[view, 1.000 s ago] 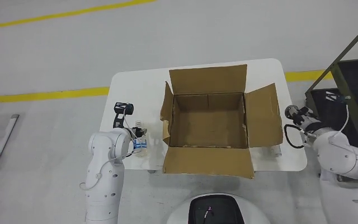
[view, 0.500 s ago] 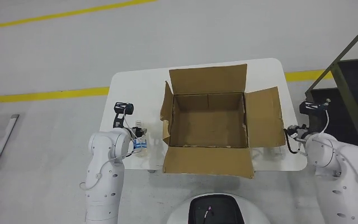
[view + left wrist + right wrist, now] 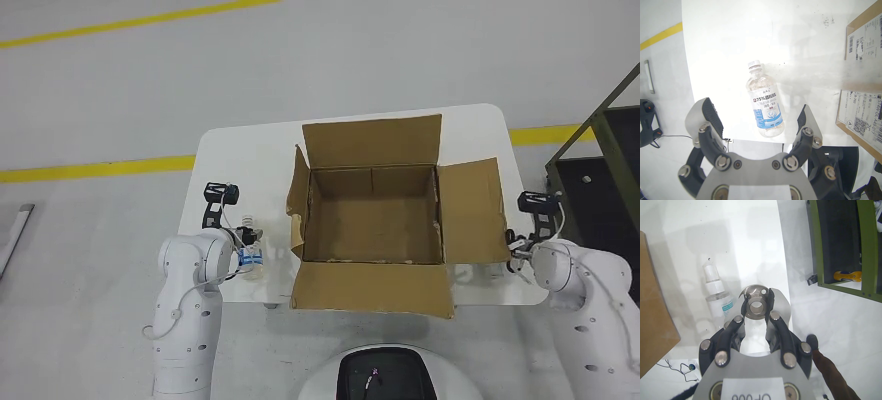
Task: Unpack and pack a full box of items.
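Observation:
An open cardboard box (image 3: 372, 212) stands in the middle of the white table (image 3: 250, 160), and its inside looks bare. A clear alcohol bottle (image 3: 764, 104) with a blue-and-white label lies flat near the table's front left edge. My left gripper (image 3: 761, 117) hovers open just above it, a finger on each side. My right gripper (image 3: 756, 306) is shut on a round metal flange part (image 3: 755, 306) over the table's right end. A clear spray bottle (image 3: 717, 294) lies beside that gripper, between it and the box's right flap (image 3: 653, 306).
A green-framed rack (image 3: 840, 243) with dark shelves stands off the table's right end, holding a yellow item (image 3: 847, 275). A black controller (image 3: 648, 121) with cable lies on the floor to the left. Yellow floor lines (image 3: 90, 168) run behind the table.
The right arm came down toward the table's right end, carrying the metal part. The left arm and bottle stayed put.

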Robot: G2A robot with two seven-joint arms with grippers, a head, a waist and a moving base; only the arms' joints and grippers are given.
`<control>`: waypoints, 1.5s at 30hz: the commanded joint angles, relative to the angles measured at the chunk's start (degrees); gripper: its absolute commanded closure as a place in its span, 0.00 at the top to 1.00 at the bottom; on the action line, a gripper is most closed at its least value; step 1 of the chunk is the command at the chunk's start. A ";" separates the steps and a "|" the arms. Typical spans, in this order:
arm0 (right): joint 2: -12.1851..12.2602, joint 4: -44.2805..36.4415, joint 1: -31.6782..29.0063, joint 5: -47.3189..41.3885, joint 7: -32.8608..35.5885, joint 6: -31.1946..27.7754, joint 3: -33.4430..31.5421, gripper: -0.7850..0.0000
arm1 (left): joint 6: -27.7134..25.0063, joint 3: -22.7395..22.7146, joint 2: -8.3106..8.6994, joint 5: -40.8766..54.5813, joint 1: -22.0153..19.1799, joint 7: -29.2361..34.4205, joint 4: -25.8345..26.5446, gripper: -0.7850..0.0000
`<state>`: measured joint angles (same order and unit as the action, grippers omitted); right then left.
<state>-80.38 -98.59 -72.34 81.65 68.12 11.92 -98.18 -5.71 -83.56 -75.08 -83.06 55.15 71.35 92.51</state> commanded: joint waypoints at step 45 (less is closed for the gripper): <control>0.30 -13.21 -8.81 -26.93 -50.28 -13.65 -7.08 0.00 | 0.00 0.00 0.00 0.00 0.00 0.00 0.00 1.00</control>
<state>-80.03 -111.23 -80.89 54.73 20.64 -1.13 -105.93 -5.71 -83.56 -75.08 -83.06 55.15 71.35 92.51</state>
